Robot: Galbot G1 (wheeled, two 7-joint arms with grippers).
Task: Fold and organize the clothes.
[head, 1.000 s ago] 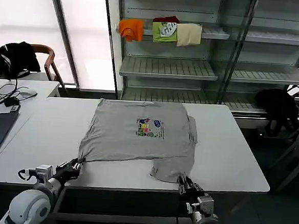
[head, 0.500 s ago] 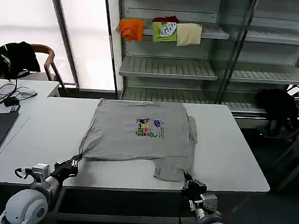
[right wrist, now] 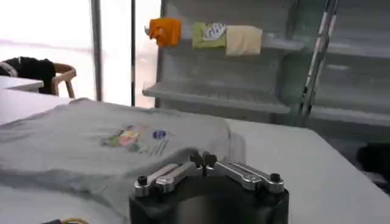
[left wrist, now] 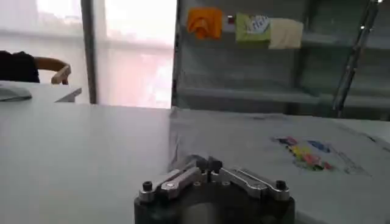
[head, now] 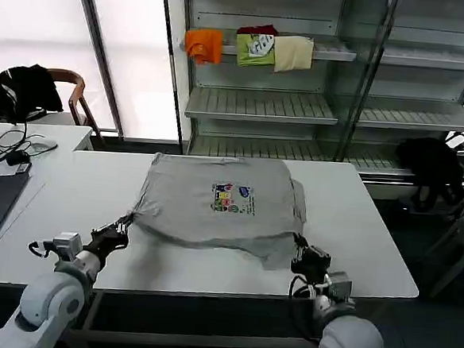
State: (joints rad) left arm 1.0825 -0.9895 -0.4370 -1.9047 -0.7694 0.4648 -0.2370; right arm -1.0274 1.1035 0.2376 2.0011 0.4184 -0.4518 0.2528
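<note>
Shirt [head: 221,209] – one, two claws [head: 122,229] [head: 300,248] pinching hem.

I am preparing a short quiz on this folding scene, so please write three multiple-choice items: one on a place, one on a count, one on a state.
1. Where does the grey T-shirt lie?
A. on the white table
B. on a shelf
C. on the chair

2. How many folded pieces lie on the top shelf?
A. one
B. four
C. five

3. What are the left gripper and the right gripper doing?
A. both open, apart from the shirt
B. each shut on a near corner of the shirt
C. one holds the laptop

Answers: 1 A, the shirt is spread on the tabletop. 2 B, orange, dark red, green and cream pieces. 3 B, the near hem is lifted at both grippers.
</note>
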